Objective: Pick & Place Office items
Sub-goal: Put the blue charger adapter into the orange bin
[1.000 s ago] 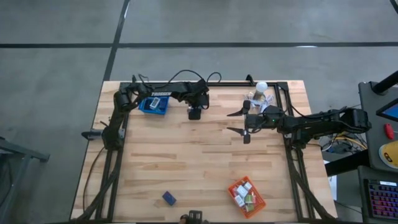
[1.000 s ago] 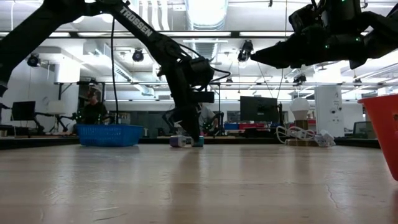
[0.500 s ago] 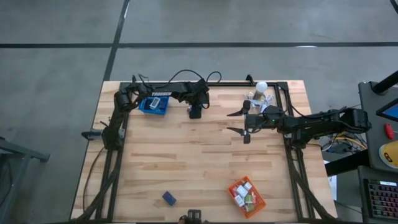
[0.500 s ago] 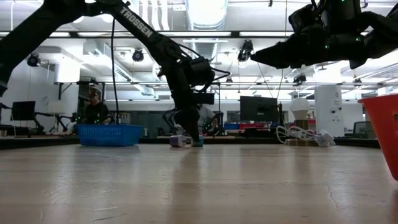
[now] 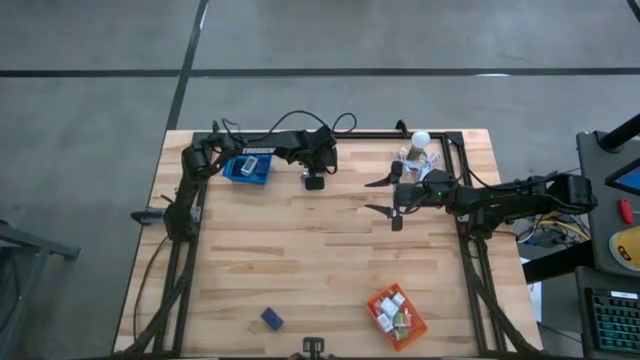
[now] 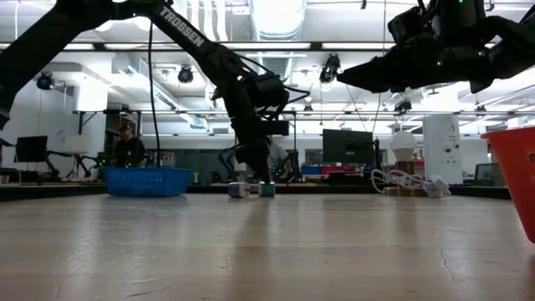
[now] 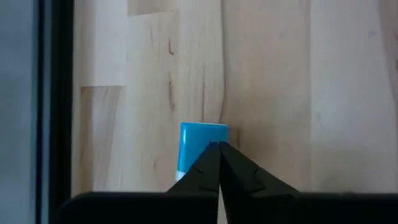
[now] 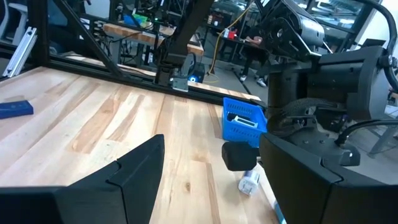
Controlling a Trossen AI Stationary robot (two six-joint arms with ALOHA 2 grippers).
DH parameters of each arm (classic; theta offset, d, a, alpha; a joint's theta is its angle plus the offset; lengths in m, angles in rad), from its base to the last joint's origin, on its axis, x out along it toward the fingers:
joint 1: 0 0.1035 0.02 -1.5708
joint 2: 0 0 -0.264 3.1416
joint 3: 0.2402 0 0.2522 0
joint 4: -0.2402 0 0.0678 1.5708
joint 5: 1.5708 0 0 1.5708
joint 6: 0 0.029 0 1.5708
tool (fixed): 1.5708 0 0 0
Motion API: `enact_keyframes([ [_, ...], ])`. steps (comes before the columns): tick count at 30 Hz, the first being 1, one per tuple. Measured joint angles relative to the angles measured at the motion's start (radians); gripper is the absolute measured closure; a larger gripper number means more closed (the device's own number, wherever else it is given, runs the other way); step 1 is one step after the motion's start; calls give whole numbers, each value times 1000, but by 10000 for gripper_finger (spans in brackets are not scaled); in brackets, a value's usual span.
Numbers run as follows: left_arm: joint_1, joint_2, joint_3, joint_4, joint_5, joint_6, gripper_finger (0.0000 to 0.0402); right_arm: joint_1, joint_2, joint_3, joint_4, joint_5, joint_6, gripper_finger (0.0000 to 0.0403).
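The left gripper (image 7: 219, 152) is closed empty; a small blue rectangular block (image 7: 202, 146) beneath remains to be picked.

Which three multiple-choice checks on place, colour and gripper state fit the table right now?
1. The orange mesh basket sits:
A) on the floor
B) on the right arm's side, by the edge of the table nearest the low camera
C) in the table's middle

2. The lone block by that same edge is:
A) red
B) dark blue
C) green

3. The left gripper is:
A) wide open
B) shut on a red roll
C) shut, empty

Answers:
1 B, the high view shows it there.
2 B, it shows dark blue against the wood.
3 C, its wrist view shows the fingertips meeting, with a light blue block lying beyond them; the right gripper hovers open.
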Motion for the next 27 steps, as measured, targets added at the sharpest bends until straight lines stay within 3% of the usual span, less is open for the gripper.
enact_keyframes([
  [20, 1, 5, -4, -24, 28, -3, 401, 1, 0, 0, 0, -2, 53, 145],
  [27, 10, -48, -3, 8, -41, -4, 383, 1, 0, 0, 1, -2, 53, 145],
])
